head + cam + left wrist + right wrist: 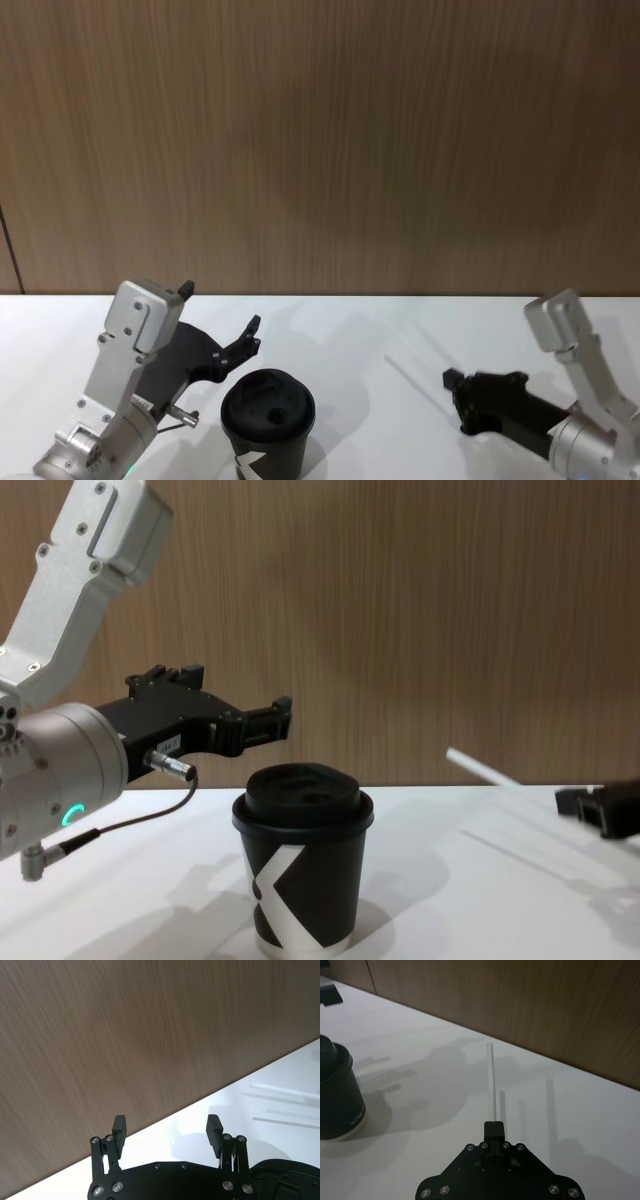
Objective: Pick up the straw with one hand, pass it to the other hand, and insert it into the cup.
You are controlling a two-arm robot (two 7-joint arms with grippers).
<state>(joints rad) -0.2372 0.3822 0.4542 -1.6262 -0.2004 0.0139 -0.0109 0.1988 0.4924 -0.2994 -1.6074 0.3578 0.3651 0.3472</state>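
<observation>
Your right gripper [452, 381] sits low on the right in the head view. It points toward the middle with its fingers pressed together. Your left gripper [220, 307] is up behind the cup [268, 415]. Its two fingers are spread wide with nothing between them. The cup stands on the white table [400, 320] with its lid on.

From the left wrist view, you look past the two wide-apart fingers [119, 1125] at the wooden wall [125, 1035]. A bit of the black lid shows just beside the gripper.

From the right wrist view, the fingers are closed tight on the straw [491, 1080]. The straw sticks straight out, off the table, and the cup is well apart from it.

From the chest view, the straw tilts up from the right gripper toward the cup. The left gripper hangs above and behind the lid.

It looks like the pass comes next. Bring the free end of the straw slowly into the gap between the left fingers. Close them near the middle of the straw. Let go with the right gripper only when the left has it firmly. Squeeze softly, because a thin tube can bend or slip.
</observation>
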